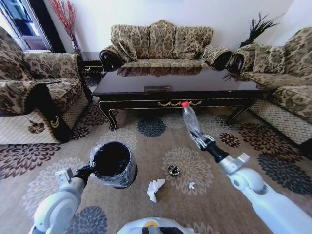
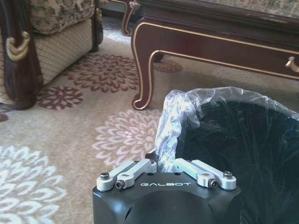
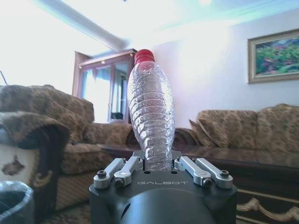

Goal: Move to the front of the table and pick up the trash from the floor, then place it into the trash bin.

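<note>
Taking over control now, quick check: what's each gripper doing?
Left gripper: shut on the trash bin's bagged rim, held off to the robot's left.
Right gripper: shut on the clear plastic bottle, red cap up.

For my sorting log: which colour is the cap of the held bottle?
Red; the cap shows best in the right wrist view.

Open carpet (image 1: 146, 146) betw. table (image 1: 175, 85) front & bin (image 1: 113, 165), paper (image 1: 155, 189) + dark lump (image 1: 173, 170) littering floor beside bin

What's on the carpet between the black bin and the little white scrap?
In the head view, between the trash bin and the tiny white scrap lie the crumpled white paper and a small dark lump, on the floor.
</note>
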Robot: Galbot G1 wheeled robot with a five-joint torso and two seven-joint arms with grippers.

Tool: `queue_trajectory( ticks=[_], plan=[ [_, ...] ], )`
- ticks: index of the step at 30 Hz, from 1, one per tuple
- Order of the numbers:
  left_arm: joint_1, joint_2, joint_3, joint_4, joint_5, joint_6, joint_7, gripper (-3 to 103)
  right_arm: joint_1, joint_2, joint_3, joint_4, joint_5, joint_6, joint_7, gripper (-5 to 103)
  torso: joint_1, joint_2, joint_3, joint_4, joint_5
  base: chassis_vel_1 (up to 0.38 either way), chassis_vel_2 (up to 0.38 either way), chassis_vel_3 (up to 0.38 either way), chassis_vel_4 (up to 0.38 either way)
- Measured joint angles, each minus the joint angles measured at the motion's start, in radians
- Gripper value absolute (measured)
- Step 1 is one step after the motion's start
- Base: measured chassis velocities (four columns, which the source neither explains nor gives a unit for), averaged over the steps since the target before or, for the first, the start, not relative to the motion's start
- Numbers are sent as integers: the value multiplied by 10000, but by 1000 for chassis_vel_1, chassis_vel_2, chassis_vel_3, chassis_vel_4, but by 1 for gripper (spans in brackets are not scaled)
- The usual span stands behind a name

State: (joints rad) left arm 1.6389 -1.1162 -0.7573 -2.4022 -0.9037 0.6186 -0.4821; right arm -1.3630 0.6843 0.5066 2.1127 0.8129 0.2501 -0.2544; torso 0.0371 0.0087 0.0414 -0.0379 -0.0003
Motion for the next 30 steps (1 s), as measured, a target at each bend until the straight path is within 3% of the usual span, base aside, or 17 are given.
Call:
queue_trajectory(
  ticks=[3, 7, 10, 16, 24, 30],
  plan=[
    [-38, 32, 93, -35, -143, 0, 52, 4, 260, -74, -444, 407, 31, 239, 51, 24, -1, 0, 0, -1, 0, 0, 0, 0, 0],
    [-254, 207, 640, -37, -502, 0, 112, 4, 1375, -261, -1884, 778, -665, 1083, 53, 24, 0, 0, 1, 0, 1, 0, 0, 0, 0],
    [-423, 386, 1131, 15, -566, 1, 91, 4, 2016, -371, -2649, 841, -1023, 1298, 37, 24, 0, 0, 1, 0, 1, 0, 0, 0, 0],
    [-769, 761, 2004, 276, -365, 115, -3, 4, 3057, -374, -3922, 539, -1584, 1486, -54, 24, 0, 0, 0, -2, 1, 0, 0, 0, 0],
    [-1230, 721, 3044, 784, 267, 136, 326, 4, 5231, -128, -6662, -291, -1707, 1678, -214, 24, 0, 0, 1, 1, 1, 0, 0, 0, 0],
    [-1388, 585, 3197, 998, 381, 136, 351, 4, 5489, 95, -7489, -729, -1844, 1622, -338, 24, 0, 0, 1, -1, 2, 0, 0, 0, 0]
  ],
)
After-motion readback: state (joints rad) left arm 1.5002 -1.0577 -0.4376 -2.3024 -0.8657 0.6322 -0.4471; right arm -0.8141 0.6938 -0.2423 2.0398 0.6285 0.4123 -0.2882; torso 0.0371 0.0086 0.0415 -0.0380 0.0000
